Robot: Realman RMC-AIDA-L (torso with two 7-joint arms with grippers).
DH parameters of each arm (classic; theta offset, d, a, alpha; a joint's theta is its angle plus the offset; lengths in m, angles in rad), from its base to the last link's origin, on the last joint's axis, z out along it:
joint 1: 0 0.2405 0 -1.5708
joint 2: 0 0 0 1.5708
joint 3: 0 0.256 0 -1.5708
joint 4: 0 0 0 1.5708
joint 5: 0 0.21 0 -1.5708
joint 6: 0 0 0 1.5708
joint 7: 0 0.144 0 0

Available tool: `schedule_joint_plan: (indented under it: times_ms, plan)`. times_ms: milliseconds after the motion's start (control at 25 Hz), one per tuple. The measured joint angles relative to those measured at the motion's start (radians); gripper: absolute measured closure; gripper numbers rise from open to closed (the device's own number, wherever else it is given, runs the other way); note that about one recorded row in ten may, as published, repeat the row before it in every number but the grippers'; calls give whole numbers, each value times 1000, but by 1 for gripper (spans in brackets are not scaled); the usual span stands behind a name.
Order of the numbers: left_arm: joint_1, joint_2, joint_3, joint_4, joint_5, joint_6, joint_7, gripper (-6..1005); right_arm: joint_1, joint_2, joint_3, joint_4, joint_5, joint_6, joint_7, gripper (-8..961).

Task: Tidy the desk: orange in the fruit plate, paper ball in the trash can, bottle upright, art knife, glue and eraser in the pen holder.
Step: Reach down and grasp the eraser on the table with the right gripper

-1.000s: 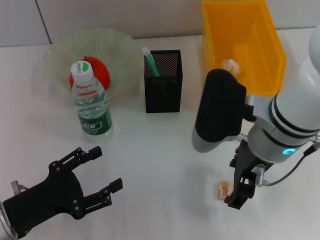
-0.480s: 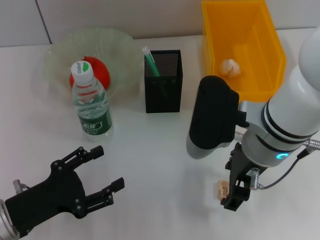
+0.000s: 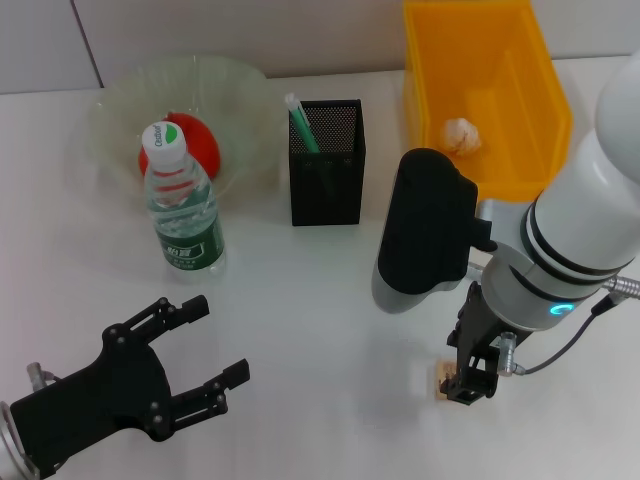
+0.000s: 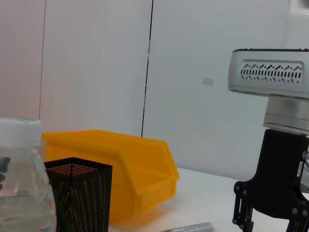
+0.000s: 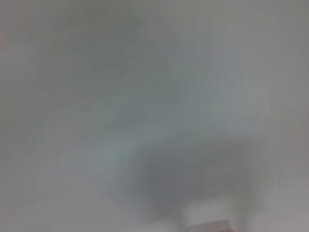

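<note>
The orange (image 3: 190, 140) lies in the pale-green fruit plate (image 3: 235, 85) at the back left. In front of it the bottle (image 3: 183, 205) stands upright. The black mesh pen holder (image 3: 327, 185) holds a green-and-white stick (image 3: 299, 122); I cannot tell whether it is the glue or the art knife. The paper ball (image 3: 460, 133) rests inside the yellow trash can (image 3: 520, 60). My right gripper (image 3: 468, 384) points down onto the table, right against the tan eraser (image 3: 441, 378), which peeks out on its left. My left gripper (image 3: 205, 345) hovers open at the front left, holding nothing.
In the left wrist view the bottle (image 4: 19, 183), pen holder (image 4: 79, 198) and trash can (image 4: 120, 159) stand in a row, with the right gripper (image 4: 270, 217) farther off. The right wrist view shows pale table surface and an edge of the eraser at the bottom. A wall runs behind the table.
My right arm shifted only slightly, and its gripper partly closed at the eraser. The left arm barely moved.
</note>
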Motion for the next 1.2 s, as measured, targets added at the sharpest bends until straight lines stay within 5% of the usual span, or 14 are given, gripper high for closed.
schedule_joint_plan:
  times_ms: [200,1080,1200]
  plan:
    - [-1,0,0,0,2,1,-9,155,-1,0,-3,4,4,1,0,444]
    - [-2,-2,2,0,3,2,-10,155,2,1,-30,52,8,30,0,453]
    - [-2,-2,2,1,3,2,-10,155,4,1,-29,61,8,30,0,536]
